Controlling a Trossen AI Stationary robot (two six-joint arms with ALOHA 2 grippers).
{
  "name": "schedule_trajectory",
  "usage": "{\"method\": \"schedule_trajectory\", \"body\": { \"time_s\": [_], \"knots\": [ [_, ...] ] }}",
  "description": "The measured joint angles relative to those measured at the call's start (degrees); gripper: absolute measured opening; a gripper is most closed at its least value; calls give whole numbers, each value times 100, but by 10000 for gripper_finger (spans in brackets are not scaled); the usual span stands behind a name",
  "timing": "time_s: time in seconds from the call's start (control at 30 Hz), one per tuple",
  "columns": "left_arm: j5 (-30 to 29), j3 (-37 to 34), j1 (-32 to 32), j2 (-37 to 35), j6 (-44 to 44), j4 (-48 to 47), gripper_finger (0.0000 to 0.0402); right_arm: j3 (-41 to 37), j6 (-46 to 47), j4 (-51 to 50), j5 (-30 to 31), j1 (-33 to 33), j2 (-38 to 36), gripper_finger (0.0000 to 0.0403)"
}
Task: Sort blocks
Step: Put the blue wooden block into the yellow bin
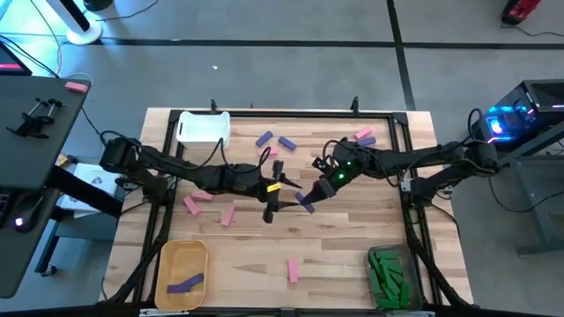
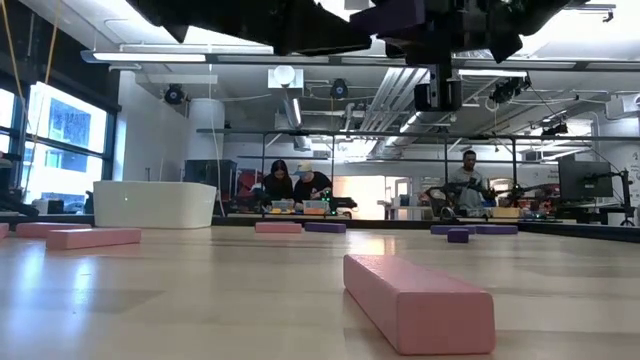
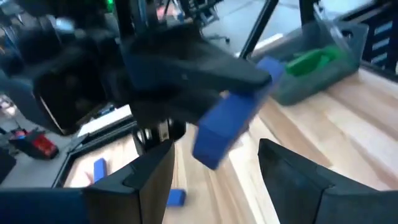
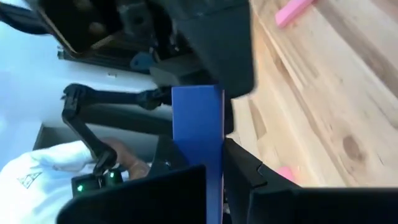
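Seen from above, a wooden table (image 1: 352, 255) holds two dark robot arms that reach in from nine and three o'clock and meet near its centre. The right gripper (image 1: 306, 201) is clamped on a purple block (image 1: 305, 202), holding it in the air just right of centre; the right wrist view shows that block (image 4: 198, 143) standing upright between the two dark fingers (image 4: 273, 186). The left gripper (image 1: 269, 211) sits just beside it, at about nine o'clock from the block, with its fingers (image 3: 143, 180) spread wide and nothing between them; in the left wrist view the purple block (image 3: 230, 127) hangs tilted just ahead of that gap.

Other blocks lie scattered on the table. Two purple blocks (image 1: 275, 140) and a pink one (image 1: 263, 157) lie toward twelve o'clock, and a pink and purple pair (image 1: 363, 136) lies toward one o'clock. Pink blocks (image 1: 198, 201) lie toward nine o'clock, with another (image 1: 228, 215) just beside them, and a lone pink block (image 1: 293, 270) lies toward six o'clock.

A white bin (image 1: 204, 129) stands at eleven o'clock. A yellow bin (image 1: 181, 264) at seven o'clock holds two purple blocks (image 1: 185, 283). A clear bin (image 1: 390, 257) at five o'clock holds green blocks (image 1: 388, 275).

From table height, people (image 2: 300, 186) are visible in the room beyond.
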Motion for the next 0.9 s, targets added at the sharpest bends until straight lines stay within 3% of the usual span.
{"method": "schedule_trajectory", "body": {
  "time_s": [0.1,0.37,0.7,0.9],
  "knots": [
    [32,0,-68,97,2,331,220,0,30,17,-164,25,132,3],
    [835,-2,-180,133,-318,497,215,0,-11,131,-345,31,288,3],
    [1150,4,-151,264,-706,571,130,-2,-4,147,-547,31,292,2],
    [1155,4,-154,456,-856,864,118,-2,-14,303,-558,31,292,1]
  ]
}}
